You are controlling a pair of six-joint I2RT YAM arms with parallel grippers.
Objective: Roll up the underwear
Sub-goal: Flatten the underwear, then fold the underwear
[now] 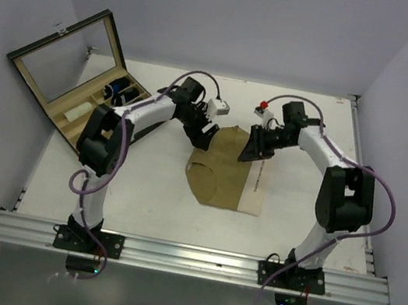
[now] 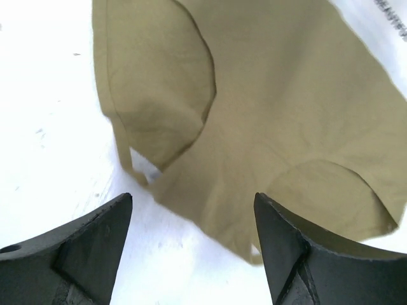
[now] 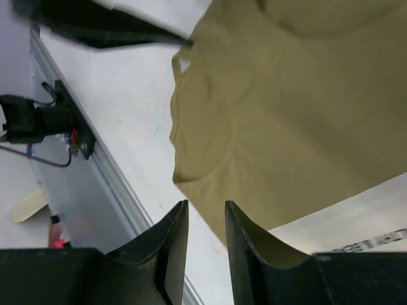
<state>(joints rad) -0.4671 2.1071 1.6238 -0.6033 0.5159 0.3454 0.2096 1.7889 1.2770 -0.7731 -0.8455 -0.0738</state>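
The olive-tan underwear (image 1: 221,167) lies spread flat on the white table, its white printed waistband on the right side. My left gripper (image 1: 204,134) hovers at the garment's far left corner. In the left wrist view its fingers (image 2: 95,235) stand wide apart, and the underwear (image 2: 254,114) lies ahead of them with only bare table between. My right gripper (image 1: 250,154) is at the far right edge. Its jaws stand a narrow gap apart in the right wrist view, over the edge of the underwear (image 3: 286,108), with nothing pinched.
An open wooden box (image 1: 79,99) with a glass lid sits at the back left, holding dark items. A metal rail (image 1: 185,258) runs along the near edge. Grey walls close in the table on three sides.
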